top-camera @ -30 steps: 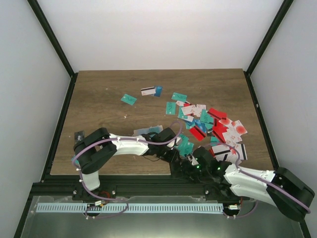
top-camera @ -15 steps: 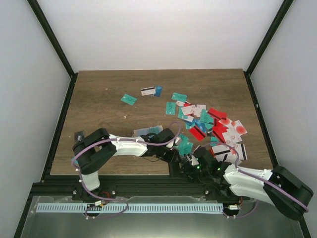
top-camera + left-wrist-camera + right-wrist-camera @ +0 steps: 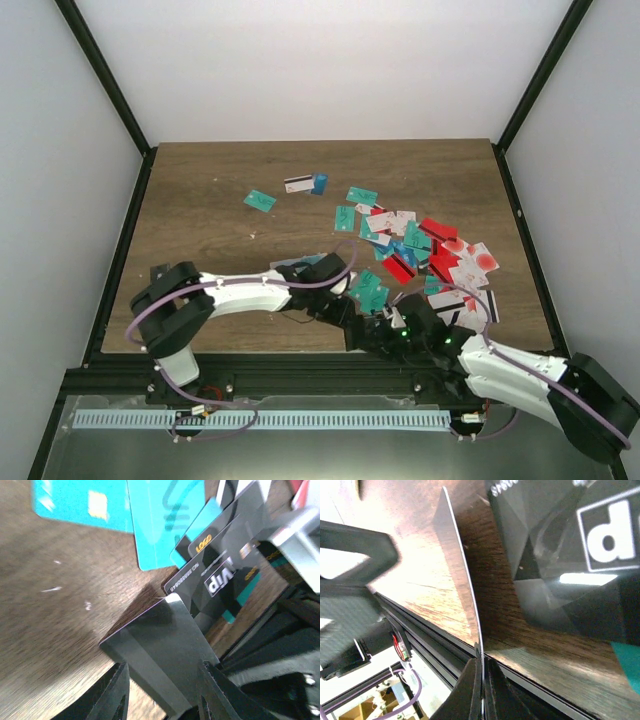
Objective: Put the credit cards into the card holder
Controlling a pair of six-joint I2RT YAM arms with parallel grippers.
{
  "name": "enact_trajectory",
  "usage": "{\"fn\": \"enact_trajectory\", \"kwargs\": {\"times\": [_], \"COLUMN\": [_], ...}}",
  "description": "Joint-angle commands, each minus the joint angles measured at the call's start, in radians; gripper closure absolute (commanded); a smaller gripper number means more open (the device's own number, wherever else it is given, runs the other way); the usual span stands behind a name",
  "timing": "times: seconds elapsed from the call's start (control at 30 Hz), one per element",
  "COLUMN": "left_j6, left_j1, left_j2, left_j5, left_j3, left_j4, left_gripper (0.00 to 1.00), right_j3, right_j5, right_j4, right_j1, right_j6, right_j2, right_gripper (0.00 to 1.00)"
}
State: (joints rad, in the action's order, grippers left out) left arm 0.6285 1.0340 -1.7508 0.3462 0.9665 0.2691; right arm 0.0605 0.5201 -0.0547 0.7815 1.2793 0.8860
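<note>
Many credit cards (image 3: 430, 255) in teal, red, white and black lie piled at the right middle of the table. My right gripper (image 3: 388, 326) (image 3: 482, 672) sits low at the table's front edge. It is shut on a thin glossy dark card (image 3: 465, 580), seen edge-on in the right wrist view. My left gripper (image 3: 352, 312) (image 3: 162, 695) meets it there, open, with its fingers either side of that same card (image 3: 160, 650). A black "vip" card (image 3: 220, 575) (image 3: 580, 545) and teal cards (image 3: 165, 515) lie just beyond. The tan card holder shows partly behind my left arm in the top view.
Loose cards lie apart from the pile at the back: a teal one (image 3: 259, 200), a white and blue pair (image 3: 303, 184) and another teal one (image 3: 361, 195). The black front rail (image 3: 300, 365) runs right beside both grippers. Black frame posts stand at the table's sides.
The left gripper has barely moved, its arm's elbow shifting slightly toward the left edge. The right gripper has barely moved at the front rail. The two grippers stay together at the front edge.
</note>
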Motion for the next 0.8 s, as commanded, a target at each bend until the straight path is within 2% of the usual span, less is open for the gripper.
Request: {"fn": "enact_trajectory", "kwargs": {"times": [0.0,0.23,0.4,0.63,0.77], "left_j6": [0.002,-0.019,-0.040,-0.061,-0.069], "left_j1": [-0.059,-0.181,-0.284,-0.437,-0.486], "left_j2": [0.127,0.320,0.454,0.534,0.531], "left_j5": [-0.053,-0.093,-0.100,-0.133,-0.154], "left_j3": [0.064,0.083,0.031,-0.041,-0.077], "left_j4": [0.159,0.315,0.380,0.480,0.507], "left_gripper": [0.60,0.53,0.49,0.54,0.55], "right_j3": [0.057,0.243,0.375,0.530,0.666], "right_j5": [-0.070,-0.073,-0.039,0.073,0.109], "right_j4": [0.164,0.261,0.238,0.145,0.180], "right_j1": [-0.011,-0.027,-0.068,-0.094,-0.096], "right_j6": [-0.030,-0.137,-0.247,-0.400,-0.501], "right_j2": [-0.057,-0.041,0.045,0.276,0.443], "right_gripper": [0.99,0.99,0.99,0.99,0.99]}}
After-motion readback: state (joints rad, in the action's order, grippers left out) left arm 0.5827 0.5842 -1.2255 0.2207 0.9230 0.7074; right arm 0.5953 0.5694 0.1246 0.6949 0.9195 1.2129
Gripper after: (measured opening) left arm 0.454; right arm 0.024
